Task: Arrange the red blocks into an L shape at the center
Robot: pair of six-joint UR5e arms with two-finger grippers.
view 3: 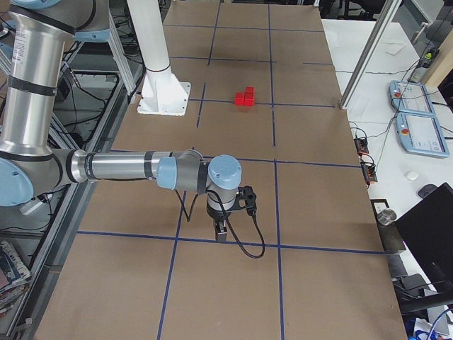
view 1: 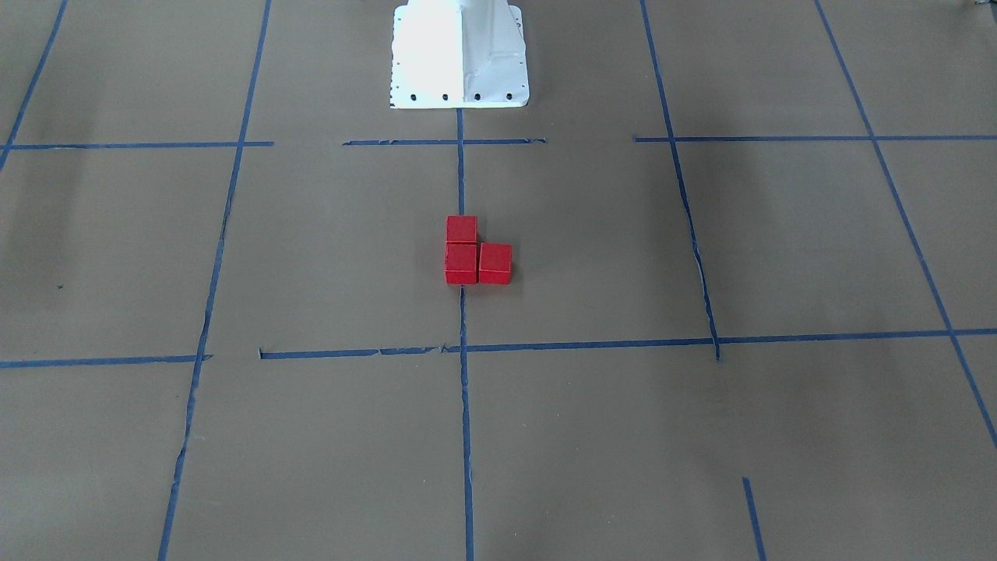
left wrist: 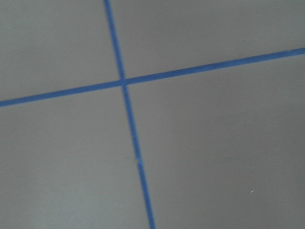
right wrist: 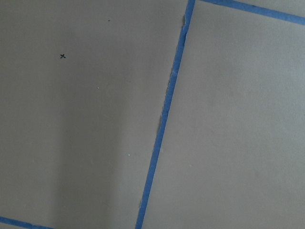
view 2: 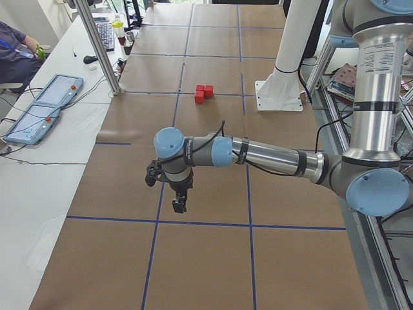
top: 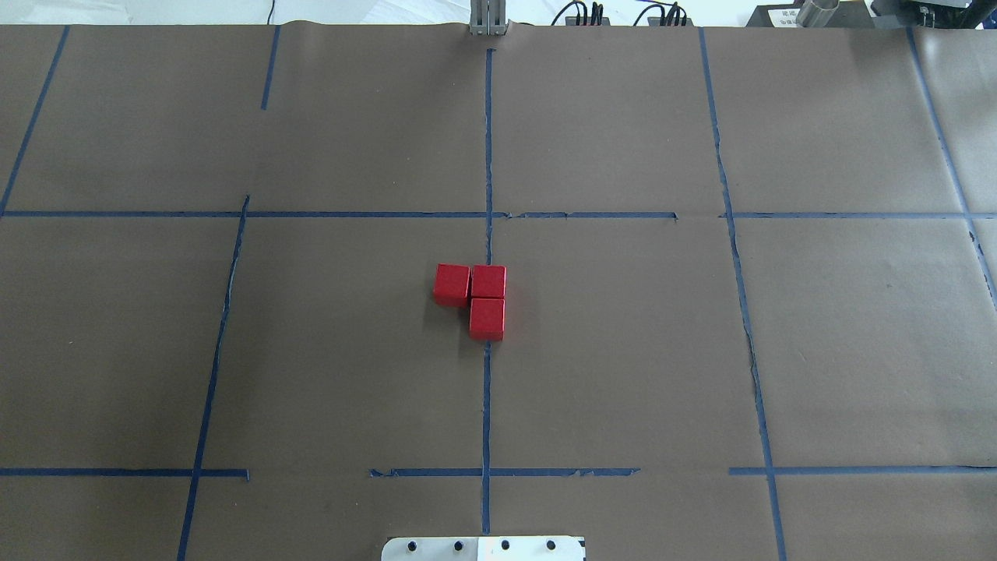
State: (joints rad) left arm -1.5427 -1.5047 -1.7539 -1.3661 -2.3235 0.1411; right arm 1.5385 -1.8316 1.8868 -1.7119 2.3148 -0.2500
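Note:
Three red blocks (view 1: pixel 461 263) sit touching in an L shape on the brown paper at the table's centre, on the middle tape line. In the overhead view (top: pixel 488 281) two lie side by side and the third (top: pixel 487 318) sits on the robot's side of the right one. They also show in the left side view (view 2: pixel 204 93) and the right side view (view 3: pixel 245 97). My left gripper (view 2: pixel 179 205) hangs over the table's left end, far from the blocks. My right gripper (view 3: pixel 221 232) hangs over the right end. I cannot tell whether either is open. Both wrist views show only paper and tape.
A white post with a foot plate stands behind the blocks, and also shows in the overhead view (top: pixel 483 548). Blue tape lines grid the brown paper. An aluminium post (view 2: pixel 106 58), teach pendants (view 2: pixel 39 110) and a seated person (view 2: pixel 13 45) are at the far side table.

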